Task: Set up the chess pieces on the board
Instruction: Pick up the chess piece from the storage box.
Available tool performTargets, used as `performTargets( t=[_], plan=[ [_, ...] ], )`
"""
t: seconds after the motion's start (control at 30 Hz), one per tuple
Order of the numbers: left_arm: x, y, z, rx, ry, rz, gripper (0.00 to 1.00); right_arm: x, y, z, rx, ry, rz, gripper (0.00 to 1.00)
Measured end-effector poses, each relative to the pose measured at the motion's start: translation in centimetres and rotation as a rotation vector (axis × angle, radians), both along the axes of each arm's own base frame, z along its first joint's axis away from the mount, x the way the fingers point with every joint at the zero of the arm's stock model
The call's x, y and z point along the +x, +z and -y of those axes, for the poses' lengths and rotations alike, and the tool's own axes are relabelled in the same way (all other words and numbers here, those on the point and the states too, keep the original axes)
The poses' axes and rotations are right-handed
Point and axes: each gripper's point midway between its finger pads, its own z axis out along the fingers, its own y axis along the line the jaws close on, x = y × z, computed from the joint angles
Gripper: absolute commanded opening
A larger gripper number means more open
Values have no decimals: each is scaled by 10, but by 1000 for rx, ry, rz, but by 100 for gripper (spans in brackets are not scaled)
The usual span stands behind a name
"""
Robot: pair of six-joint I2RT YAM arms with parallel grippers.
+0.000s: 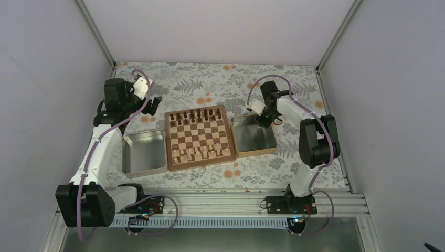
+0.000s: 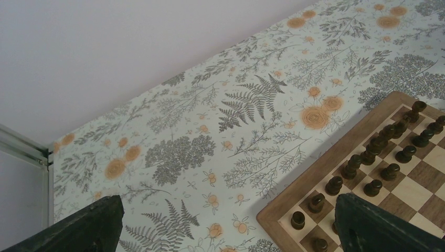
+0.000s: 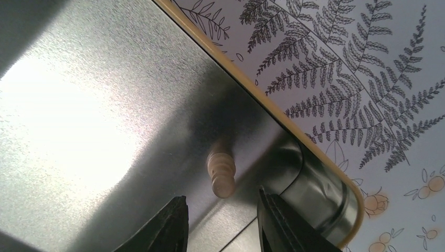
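Observation:
The board (image 1: 200, 134) lies mid-table with dark pieces (image 1: 196, 116) on its far rows and pale chess pieces (image 1: 201, 153) on its near rows. One pale piece (image 3: 221, 170) stands upright on the shiny floor of the rimmed tray (image 1: 254, 138) right of the board, near the tray's corner. My right gripper (image 3: 223, 207) is open just above that piece, one finger on each side, not touching it; it also shows in the top view (image 1: 265, 119). My left gripper (image 2: 225, 233) is open and empty over the cloth by the board's far left corner (image 2: 315, 176).
A shiny metal tray (image 1: 142, 153) sits left of the board. A floral cloth (image 1: 210, 84) covers the table. White walls close in the back and both sides. The rimmed tray's wall (image 3: 315, 173) curves close beside my right fingers.

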Motion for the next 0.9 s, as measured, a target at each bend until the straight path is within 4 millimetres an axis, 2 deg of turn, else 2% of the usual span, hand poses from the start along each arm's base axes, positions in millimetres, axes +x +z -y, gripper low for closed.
performTargets(
  t=[0.23,0.37,0.57,0.7,0.9],
  plan=[
    [0,0,0,0,0,0,100,0,-10,0,-3,0,-21,36],
    [0,0,0,0,0,0,100,1,-16,-1,-3,1,-31,31],
    [0,0,0,0,0,0,100,2,-26,-2,-2,4,-45,11],
    [0,0,0,0,0,0,100,4,-26,-3,1,0,-41,5],
    [0,0,0,0,0,0,100,2,-15,-4,2,5,-32,5]
  ],
)
